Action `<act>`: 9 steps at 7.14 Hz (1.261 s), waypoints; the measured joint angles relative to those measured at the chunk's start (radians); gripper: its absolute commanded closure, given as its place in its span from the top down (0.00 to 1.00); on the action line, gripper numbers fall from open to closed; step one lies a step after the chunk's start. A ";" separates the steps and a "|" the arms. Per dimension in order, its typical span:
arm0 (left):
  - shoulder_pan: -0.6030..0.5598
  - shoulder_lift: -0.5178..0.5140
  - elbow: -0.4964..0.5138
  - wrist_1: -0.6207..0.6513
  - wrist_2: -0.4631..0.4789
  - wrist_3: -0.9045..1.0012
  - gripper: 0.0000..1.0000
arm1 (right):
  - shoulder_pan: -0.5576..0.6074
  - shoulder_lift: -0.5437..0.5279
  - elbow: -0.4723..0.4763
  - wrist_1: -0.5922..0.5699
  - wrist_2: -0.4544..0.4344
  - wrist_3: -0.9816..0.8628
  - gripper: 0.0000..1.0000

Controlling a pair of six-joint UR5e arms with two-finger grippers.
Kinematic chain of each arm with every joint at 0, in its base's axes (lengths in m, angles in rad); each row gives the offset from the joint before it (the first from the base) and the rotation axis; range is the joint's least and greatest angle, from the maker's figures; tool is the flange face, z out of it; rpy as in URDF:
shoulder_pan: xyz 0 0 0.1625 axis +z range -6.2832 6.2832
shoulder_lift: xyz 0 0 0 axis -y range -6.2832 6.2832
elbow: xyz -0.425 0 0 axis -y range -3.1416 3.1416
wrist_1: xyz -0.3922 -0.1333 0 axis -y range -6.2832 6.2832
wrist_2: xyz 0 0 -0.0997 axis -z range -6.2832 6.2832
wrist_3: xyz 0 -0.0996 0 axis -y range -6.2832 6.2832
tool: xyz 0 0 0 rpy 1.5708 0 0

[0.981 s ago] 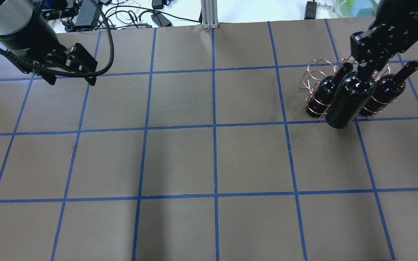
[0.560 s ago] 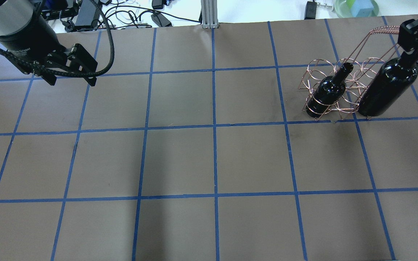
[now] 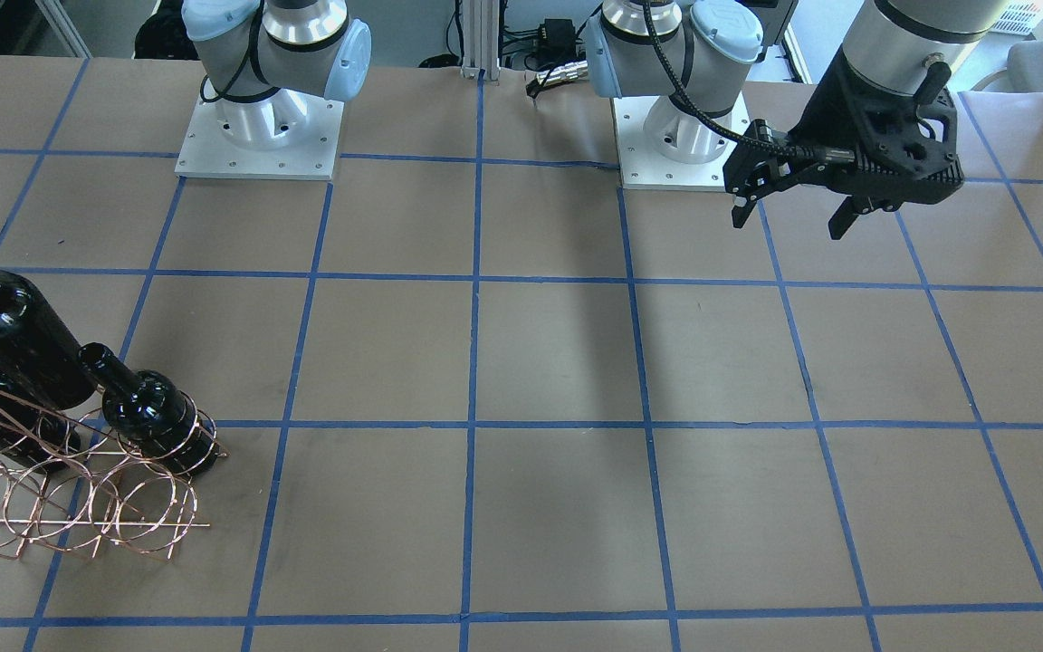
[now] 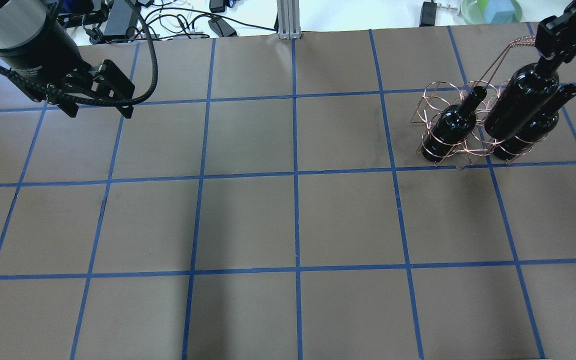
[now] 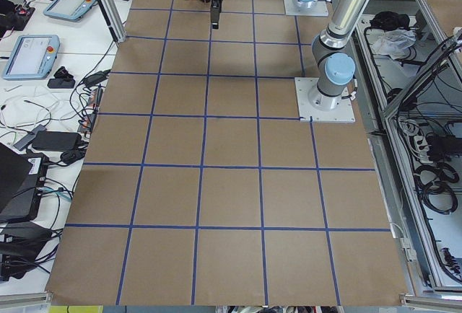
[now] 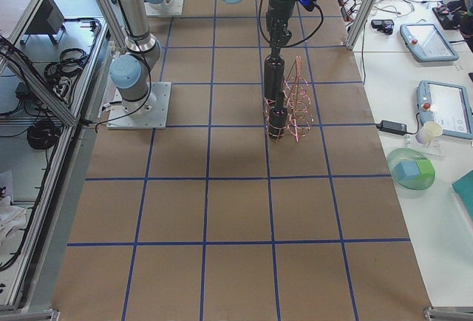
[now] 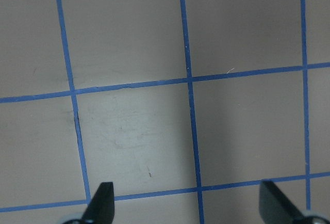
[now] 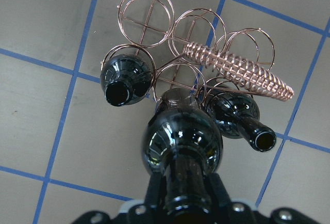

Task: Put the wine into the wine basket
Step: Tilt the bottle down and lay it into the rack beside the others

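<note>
Right tool (image 8: pixel 183 206) pinched the neck of the wine (image 8: pixel 183 141), which hung upright over the wine basket (image 8: pixel 242 69) loop between two seated bottles (image 8: pixel 126 77).

No writing, brand or number is legible anywhere; the wine (image 4: pixel 522 105) shows no readable label.

We record the gripped wine (image 4: pixel 520 105) as glossy near-black glass with white highlights, and the two other bottles (image 4: pixel 450 127) match it. We find the wine basket (image 8: pixel 242 69) copper-coloured, its wire forming rows of round loops. The table (image 4: pixel 248 220) cover is plain brown, gridded by blue tape lines (image 4: pixel 296 220). The arm joints (image 3: pixel 340 45) are silver with pale blue caps.
</note>
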 measured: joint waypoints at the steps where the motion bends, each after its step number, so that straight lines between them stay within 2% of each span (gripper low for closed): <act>1: 0.000 -0.001 0.000 0.000 0.000 0.000 1.00 | 0.000 0.016 0.000 -0.015 0.004 -0.003 0.00; 9: 0.000 -0.001 -0.005 0.003 -0.005 -0.007 1.00 | -0.003 0.069 0.012 -0.066 0.011 -0.027 0.00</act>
